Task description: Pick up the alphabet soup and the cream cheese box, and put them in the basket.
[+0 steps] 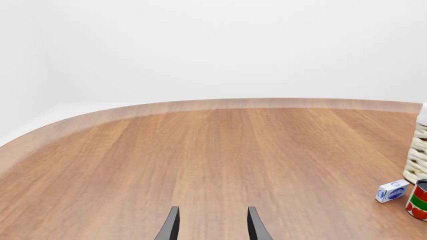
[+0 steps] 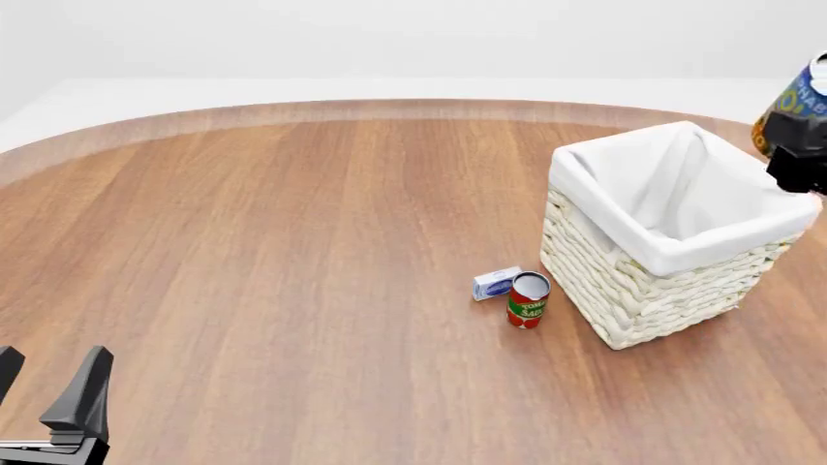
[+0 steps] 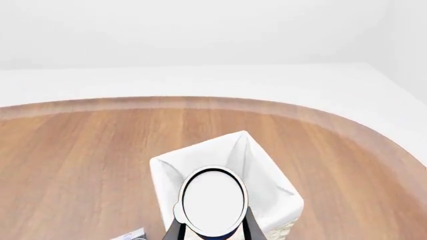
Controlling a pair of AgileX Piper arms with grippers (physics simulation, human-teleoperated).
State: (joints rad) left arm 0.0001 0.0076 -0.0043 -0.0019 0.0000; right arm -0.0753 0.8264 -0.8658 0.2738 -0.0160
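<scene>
Silvery-topped alphabet soup (image 3: 213, 201), rigid and slick, sits clamped by its sides in the right end effector (image 3: 212, 231) above the basket (image 2: 672, 260); left end effector (image 1: 212, 223) gapes empty.

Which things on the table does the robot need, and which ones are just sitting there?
Needed:
- blue and yellow alphabet soup can, held in the right gripper
- small pale blue cream cheese box
- square cream wicker basket

Just sitting there:
- red and green labelled can, standing beside the box
</scene>
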